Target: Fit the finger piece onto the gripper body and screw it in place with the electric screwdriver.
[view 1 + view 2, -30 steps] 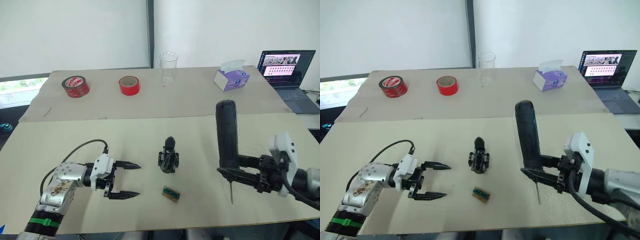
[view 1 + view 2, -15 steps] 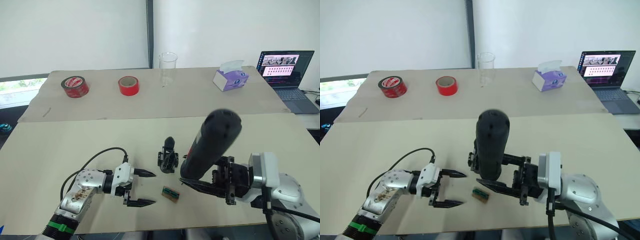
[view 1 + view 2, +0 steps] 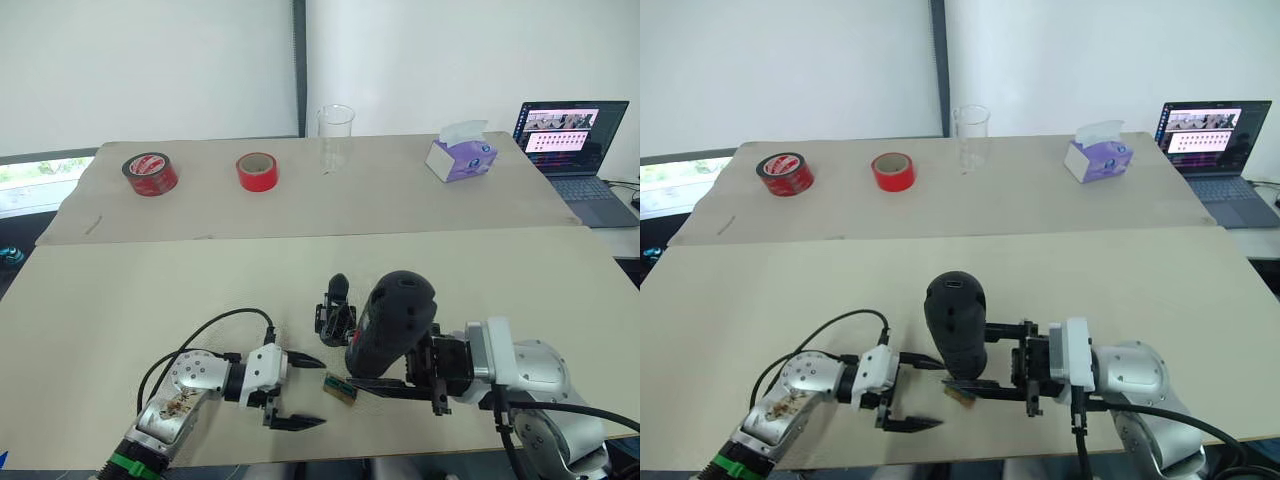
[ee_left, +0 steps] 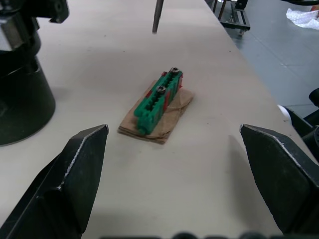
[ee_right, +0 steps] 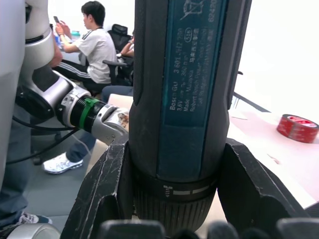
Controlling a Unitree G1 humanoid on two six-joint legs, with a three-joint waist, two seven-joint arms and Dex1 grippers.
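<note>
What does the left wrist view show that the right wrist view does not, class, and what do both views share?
Left wrist view alone: the green block with two screws on a tan scrap, lying on the table between the open left gripper's fingers.

Right wrist view alone: the right gripper shut on the electric screwdriver's barrel, a red tape roll, and seated people behind.

Both share the electric screwdriver: its thin metal bit hangs near the green block.

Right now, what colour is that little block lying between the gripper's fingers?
The little block is green with red bits, lying on a tan scrap. The left wrist view shows it best.
</note>
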